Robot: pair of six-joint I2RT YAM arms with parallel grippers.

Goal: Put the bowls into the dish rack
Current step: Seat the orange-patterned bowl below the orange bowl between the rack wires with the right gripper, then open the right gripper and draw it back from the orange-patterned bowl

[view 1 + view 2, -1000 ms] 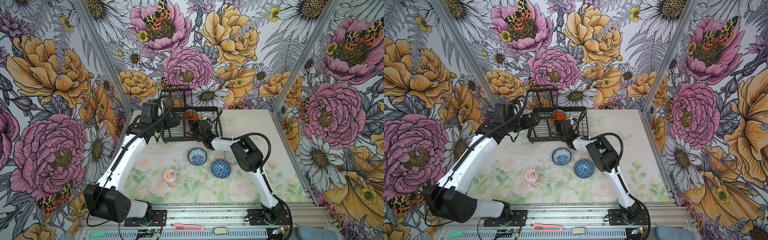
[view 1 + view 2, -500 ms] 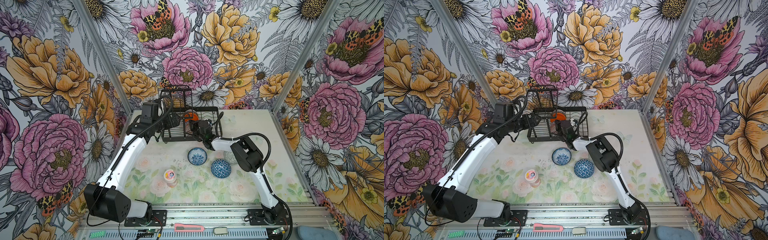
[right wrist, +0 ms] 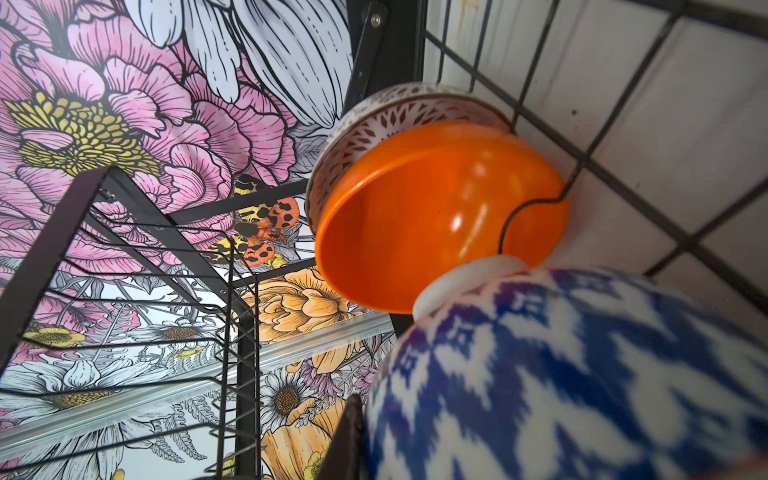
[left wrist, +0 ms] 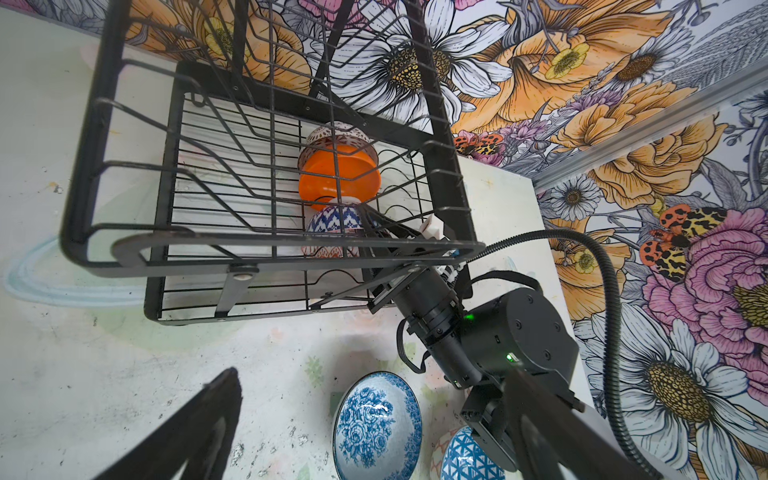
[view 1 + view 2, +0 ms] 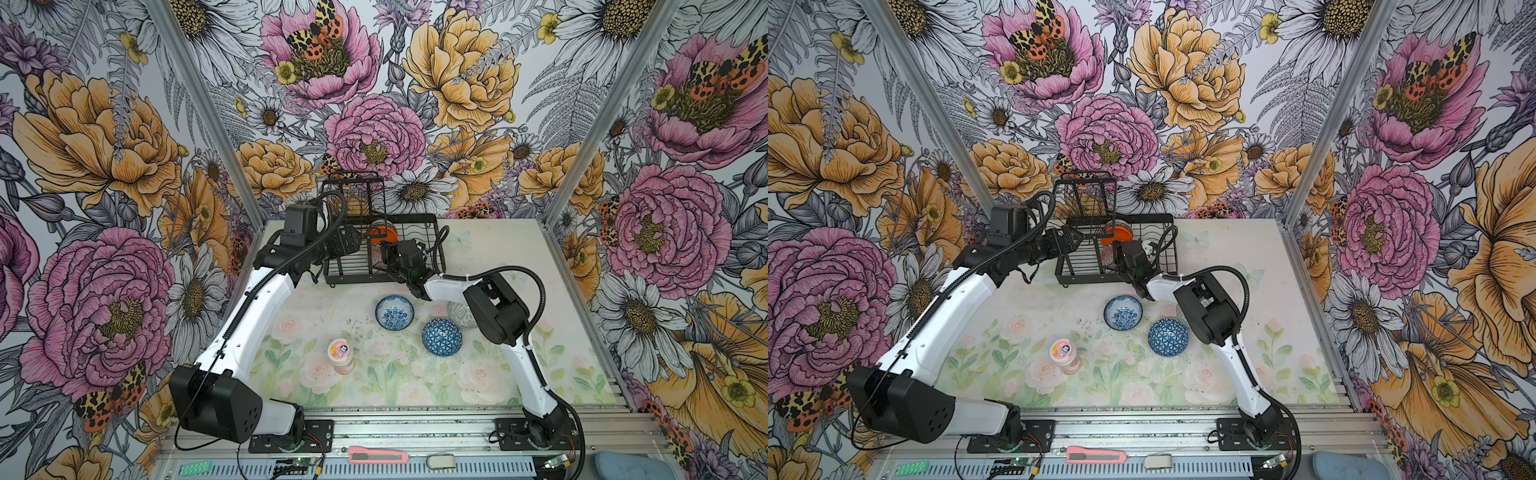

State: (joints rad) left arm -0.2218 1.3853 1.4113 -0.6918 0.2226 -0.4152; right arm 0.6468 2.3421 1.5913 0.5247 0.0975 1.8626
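The black wire dish rack (image 5: 409,266) stands at the back of the table. In it a plain orange bowl (image 4: 338,178) stands on edge against a red-brown patterned bowl (image 4: 332,135). In front of them a blue-and-white patterned bowl (image 3: 582,374) stands on edge, with my right gripper (image 5: 384,254) on its rim. One finger (image 3: 349,436) lies against its outer wall; the other is hidden. My left gripper (image 4: 374,374) hangs open and empty beside the rack's left end. A white-blue floral bowl (image 5: 395,312) and a dark blue triangle bowl (image 5: 441,337) sit on the table.
A grey-green bowl (image 5: 457,309) lies half hidden under my right arm. A pink-lidded jar (image 5: 340,353) stands front left of the bowls. The rack's tall basket section (image 5: 353,195) rises at its left end. Flowered walls close three sides.
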